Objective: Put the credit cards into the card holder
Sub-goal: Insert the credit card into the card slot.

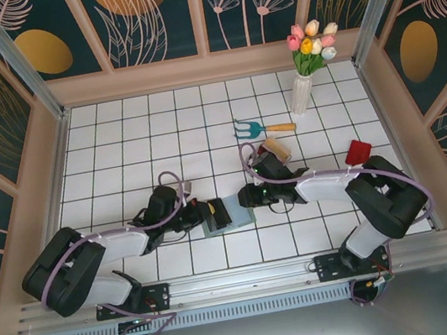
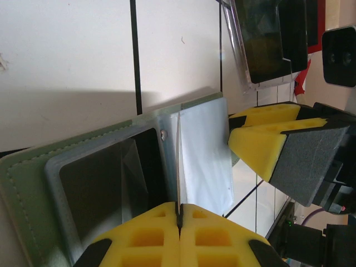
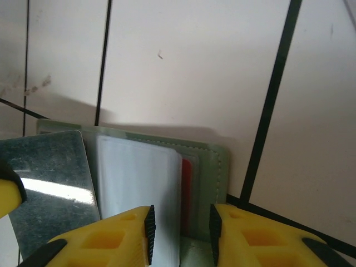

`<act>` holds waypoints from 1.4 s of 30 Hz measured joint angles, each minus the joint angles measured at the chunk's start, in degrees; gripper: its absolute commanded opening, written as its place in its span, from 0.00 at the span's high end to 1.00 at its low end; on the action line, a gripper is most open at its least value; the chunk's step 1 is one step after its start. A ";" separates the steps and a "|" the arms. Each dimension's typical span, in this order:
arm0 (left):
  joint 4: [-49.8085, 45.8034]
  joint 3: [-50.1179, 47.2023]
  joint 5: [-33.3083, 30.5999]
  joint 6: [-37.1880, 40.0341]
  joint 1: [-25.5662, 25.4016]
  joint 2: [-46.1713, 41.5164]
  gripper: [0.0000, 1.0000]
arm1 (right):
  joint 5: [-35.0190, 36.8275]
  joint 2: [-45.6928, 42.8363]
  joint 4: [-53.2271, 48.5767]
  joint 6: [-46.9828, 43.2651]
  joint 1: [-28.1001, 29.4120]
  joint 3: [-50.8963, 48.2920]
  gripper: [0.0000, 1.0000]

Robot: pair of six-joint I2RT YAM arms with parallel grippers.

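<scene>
Plastic card thin, stiff, slick: I'd pinch short edge. Left tool clamped on holder flap; right tool jaws apart over card.

Matt stitched leather-like card holder, glossy clear plastic pocket, smooth glossy whitish card, matt yellow foam-like left pincer, glossy smooth tiled table.

White tiled tabletop, dark grout; teal floral wall panels; pale wooden frame; metal rail near edge.
</scene>
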 measured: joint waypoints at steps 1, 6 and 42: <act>0.11 0.00 -0.02 0.00 -0.02 0.35 1.00 | 0.00 0.17 0.35 0.04 0.00 -0.07 0.67; -0.46 0.15 -0.07 0.70 -0.20 0.61 1.00 | 0.07 0.42 1.42 0.59 0.07 -0.52 0.70; -11.76 1.95 -3.54 7.06 -0.33 -7.39 1.00 | -0.44 1.66 6.01 1.95 0.70 -1.81 0.74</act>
